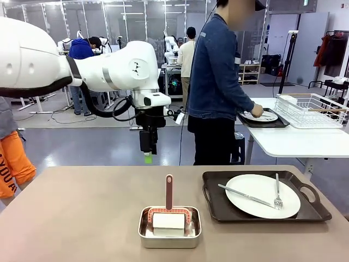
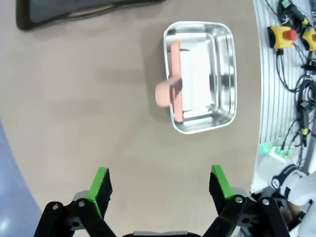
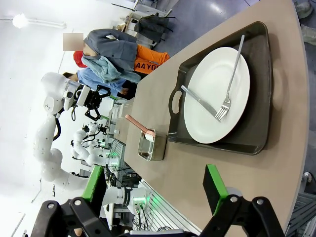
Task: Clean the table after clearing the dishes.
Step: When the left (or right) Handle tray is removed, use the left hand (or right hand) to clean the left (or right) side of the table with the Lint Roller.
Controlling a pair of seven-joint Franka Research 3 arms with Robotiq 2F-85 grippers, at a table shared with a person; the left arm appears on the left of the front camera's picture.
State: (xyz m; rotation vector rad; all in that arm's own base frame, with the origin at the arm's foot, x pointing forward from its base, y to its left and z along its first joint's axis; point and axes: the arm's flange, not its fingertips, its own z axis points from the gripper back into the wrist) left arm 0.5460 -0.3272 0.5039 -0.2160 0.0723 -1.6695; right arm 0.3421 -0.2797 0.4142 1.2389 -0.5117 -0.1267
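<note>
Near the tabletop's [image 1: 82, 218] right edge, fragile dishes [image 1: 262, 195] are best lifted by the tray [image 1: 218, 206] handle [image 1: 309, 192]; left gripper [image 2: 159, 172] and right gripper [image 3: 154, 170] are held open, empty.

The beige table [image 1: 82, 218] bears a small steel pan [image 1: 169, 242] and, beside it, a dark tray [image 1: 215, 203].

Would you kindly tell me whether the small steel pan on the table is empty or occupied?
Occupied: the steel pan holds a white-padded cleaning tool, whose pink handle stands upright out of it.
</note>
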